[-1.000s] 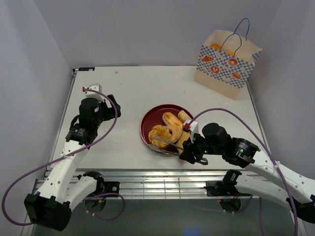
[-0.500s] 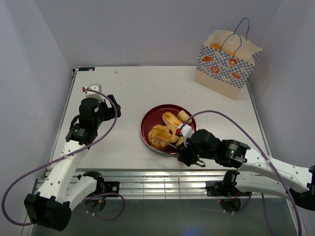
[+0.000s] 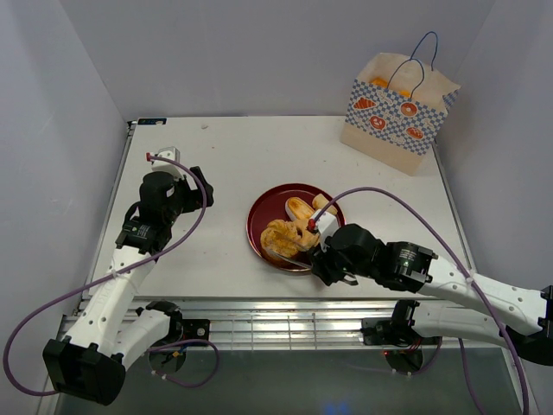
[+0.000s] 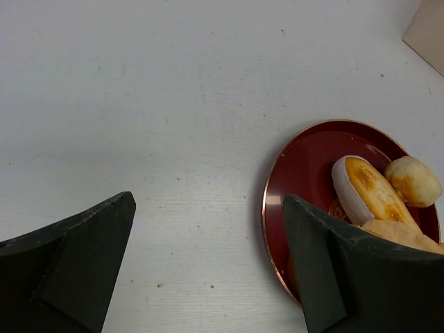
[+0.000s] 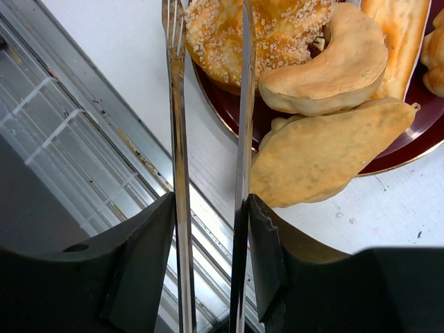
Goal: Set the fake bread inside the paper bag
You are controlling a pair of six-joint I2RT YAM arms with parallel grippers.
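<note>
Now my right gripper [image 5: 208, 215], clamped on metal tongs [image 5: 244, 139], has slid in from the near right. The tong tips straddle the near edge of the seeded bun [image 5: 257, 35] among the fake bread [image 3: 294, 226] on the red plate [image 3: 268, 206], well apart from the paper bag [image 3: 397, 108] at the far right. I judge a pickup is close, while my left gripper [image 4: 208, 201] hangs open over the table [image 4: 173, 104], left of the plate.
</note>
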